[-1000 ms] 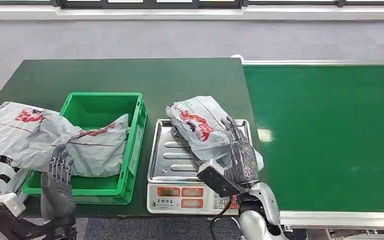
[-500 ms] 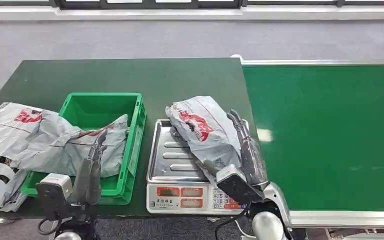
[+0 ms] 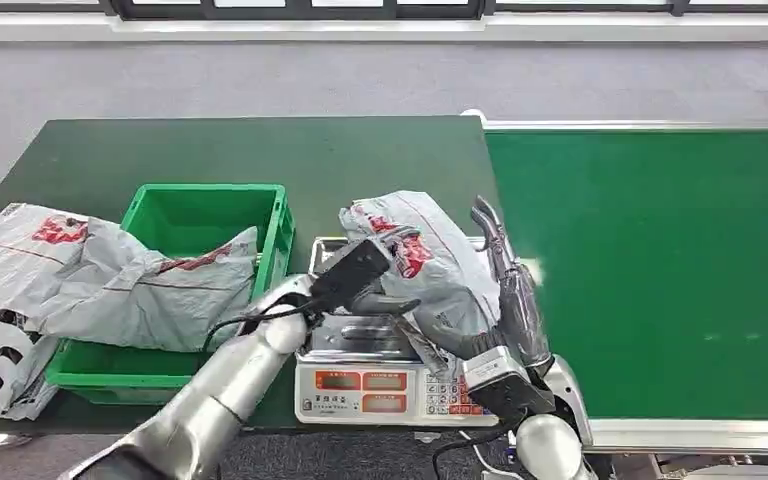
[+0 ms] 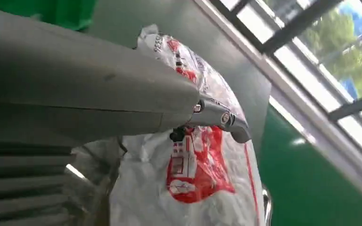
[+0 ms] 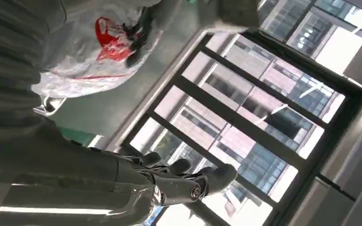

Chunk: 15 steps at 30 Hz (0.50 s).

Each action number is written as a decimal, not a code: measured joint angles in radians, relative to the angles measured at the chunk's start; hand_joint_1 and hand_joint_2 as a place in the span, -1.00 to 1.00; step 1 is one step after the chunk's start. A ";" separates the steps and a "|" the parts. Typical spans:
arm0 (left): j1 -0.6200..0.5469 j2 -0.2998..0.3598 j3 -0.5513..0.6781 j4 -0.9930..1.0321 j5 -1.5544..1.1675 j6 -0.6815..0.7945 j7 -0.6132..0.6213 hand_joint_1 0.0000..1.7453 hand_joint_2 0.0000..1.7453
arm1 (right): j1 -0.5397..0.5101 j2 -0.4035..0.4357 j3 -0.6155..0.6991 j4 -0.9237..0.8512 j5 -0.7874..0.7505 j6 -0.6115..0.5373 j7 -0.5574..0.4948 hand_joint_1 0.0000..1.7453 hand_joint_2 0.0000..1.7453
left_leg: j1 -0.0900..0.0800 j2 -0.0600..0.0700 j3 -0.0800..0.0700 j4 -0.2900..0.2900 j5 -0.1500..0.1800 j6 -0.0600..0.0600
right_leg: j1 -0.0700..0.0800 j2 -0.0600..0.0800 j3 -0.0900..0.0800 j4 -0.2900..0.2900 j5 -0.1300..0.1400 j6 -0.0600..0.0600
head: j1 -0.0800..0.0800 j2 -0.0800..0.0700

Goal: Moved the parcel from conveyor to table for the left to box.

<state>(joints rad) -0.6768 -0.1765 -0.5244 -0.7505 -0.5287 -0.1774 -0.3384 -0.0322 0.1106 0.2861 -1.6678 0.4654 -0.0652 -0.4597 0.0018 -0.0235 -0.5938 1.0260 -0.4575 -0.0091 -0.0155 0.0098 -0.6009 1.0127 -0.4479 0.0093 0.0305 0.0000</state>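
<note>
The grey parcel (image 3: pixel 430 262) lies on the scale's tray (image 3: pixel 322 300) on the table (image 3: pixel 260 150). The left hand (image 3: pixel 380 300) touches it, fingers spread; the right hand (image 3: pixel 505 285) stands beside it, fingers straight. The green crate (image 3: pixel 273 250) holds another grey bag (image 3: pixel 180 300).

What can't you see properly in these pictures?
- Left hand, head view: its wrist camera box covers the fingers, so a grip on the parcel cannot be told.
- Scale tray, head view: mostly hidden under the parcel and both hands.
- Scale numbers: too small to read.
- Grey bags by the green crate: the picture's left edge cuts them off.
- Right hand: stands beside the parcel; contact unclear.
</note>
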 measured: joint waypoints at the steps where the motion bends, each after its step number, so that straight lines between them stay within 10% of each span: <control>1: -0.024 -0.010 -0.016 0.031 -0.007 -0.001 0.006 -1.00 1.00 | -0.003 0.000 0.000 0.002 -0.007 0.000 -0.001 -1.00 1.00 | 0.000 0.000 0.000 0.000 0.000 0.000 | 0.000 0.000 0.000 0.000 0.000 0.000 | 0.000 0.000; 15: -0.140 -0.086 -0.116 0.223 -0.028 0.001 0.029 -1.00 1.00 | -0.020 -0.010 0.003 0.020 -0.017 -0.001 -0.005 -1.00 1.00 | 0.000 0.000 -0.002 -0.001 0.000 0.000 | 0.001 -0.001 -0.002 0.000 0.000 0.000 | 0.000 0.000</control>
<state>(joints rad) -0.8167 -0.2625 -0.6409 -0.5276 -0.5566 -0.1762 -0.3094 -0.0526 0.1011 0.2892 -1.6480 0.4482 -0.0660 -0.4646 0.0023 -0.0236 -0.5956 1.0253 -0.4574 -0.0094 -0.0150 0.0092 -0.6025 1.0128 -0.4483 0.0090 0.0305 0.0000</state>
